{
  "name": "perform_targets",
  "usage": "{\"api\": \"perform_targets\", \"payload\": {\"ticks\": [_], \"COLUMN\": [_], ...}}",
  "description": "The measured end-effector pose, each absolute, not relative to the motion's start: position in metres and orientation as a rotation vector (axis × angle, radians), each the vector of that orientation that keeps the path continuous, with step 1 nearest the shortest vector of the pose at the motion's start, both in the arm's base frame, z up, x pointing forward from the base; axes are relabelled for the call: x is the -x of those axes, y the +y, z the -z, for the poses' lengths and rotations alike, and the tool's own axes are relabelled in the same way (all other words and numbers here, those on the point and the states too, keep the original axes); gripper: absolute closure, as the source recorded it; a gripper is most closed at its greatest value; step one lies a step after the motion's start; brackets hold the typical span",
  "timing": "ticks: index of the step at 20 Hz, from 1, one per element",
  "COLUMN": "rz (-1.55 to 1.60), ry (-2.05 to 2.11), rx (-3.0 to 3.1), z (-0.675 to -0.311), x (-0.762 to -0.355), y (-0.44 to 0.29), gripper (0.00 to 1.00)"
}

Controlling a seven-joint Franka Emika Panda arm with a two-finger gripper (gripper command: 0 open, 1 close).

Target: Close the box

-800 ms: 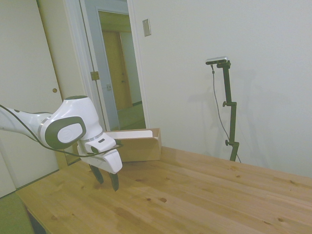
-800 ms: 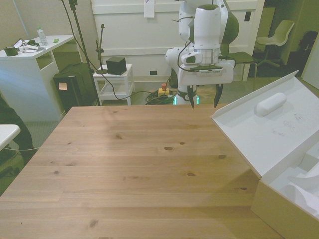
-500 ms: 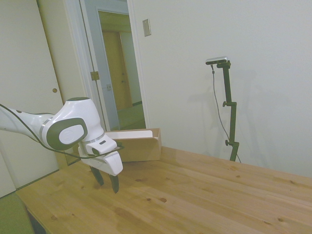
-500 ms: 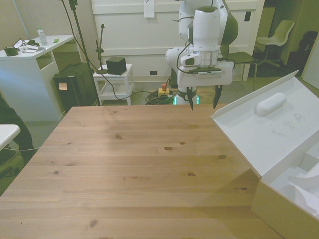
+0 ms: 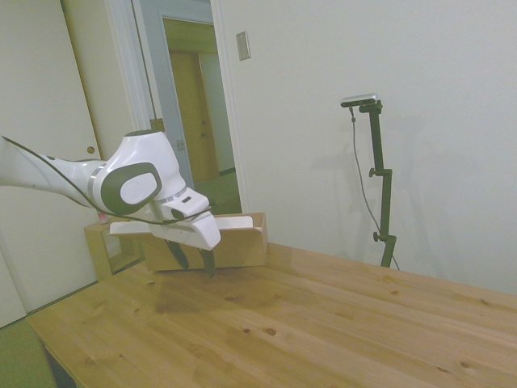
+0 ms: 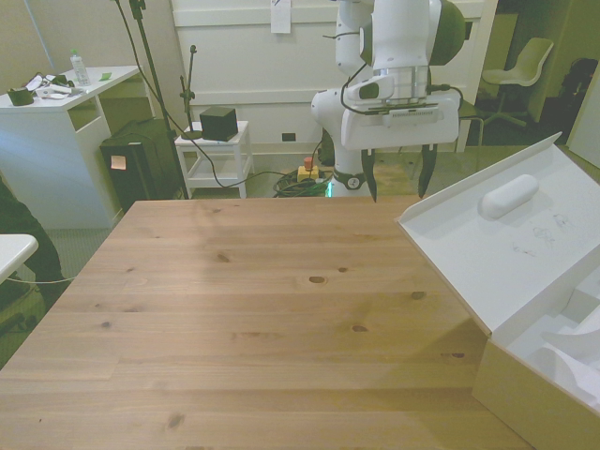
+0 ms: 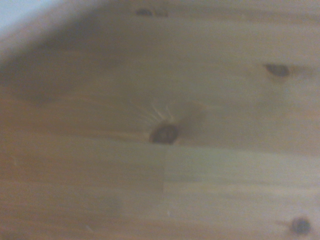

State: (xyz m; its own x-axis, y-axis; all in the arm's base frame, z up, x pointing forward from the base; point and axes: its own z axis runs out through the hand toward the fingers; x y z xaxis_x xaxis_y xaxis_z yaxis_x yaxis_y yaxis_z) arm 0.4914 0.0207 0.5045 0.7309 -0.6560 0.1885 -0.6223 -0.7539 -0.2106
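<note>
Now my fingers (image 6: 397, 177) hang spread and empty above the worktop's (image 6: 262, 309) far edge, top centre of the front view. At lower right, the cardboard box (image 6: 525, 281) stands open, flap raised.

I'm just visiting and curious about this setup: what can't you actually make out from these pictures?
- The box: in the front view the picture's right and bottom edges cut it off, so its full shape and contents are unclear.
- The box in the side view: the arm and claw cover part of it; the raised flap cannot be picked out there.
- Wrist view: blurred table wood with dark knots; only an edge of the box visible, at top left.
</note>
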Motion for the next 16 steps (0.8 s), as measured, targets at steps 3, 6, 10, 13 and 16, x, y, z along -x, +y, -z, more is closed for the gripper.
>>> {"api": "perform_targets", "payload": {"ticks": [3,6,10,13,16], "rz": [0.467,0.51,0.616,0.734,0.762], "ry": [0.94,0.877,0.765,0.702,0.727], "rx": [2.796,2.802,2.832,2.833,2.852], "z": [-0.526,-0.537,-0.564,-0.605,-0.616], "x": [-0.524,-0.555,-0.576,-0.575,-0.598], "y": [0.027,0.032,0.065,0.102,0.115], "gripper": [0.0,0.0,0.0,0.0,0.0]}}
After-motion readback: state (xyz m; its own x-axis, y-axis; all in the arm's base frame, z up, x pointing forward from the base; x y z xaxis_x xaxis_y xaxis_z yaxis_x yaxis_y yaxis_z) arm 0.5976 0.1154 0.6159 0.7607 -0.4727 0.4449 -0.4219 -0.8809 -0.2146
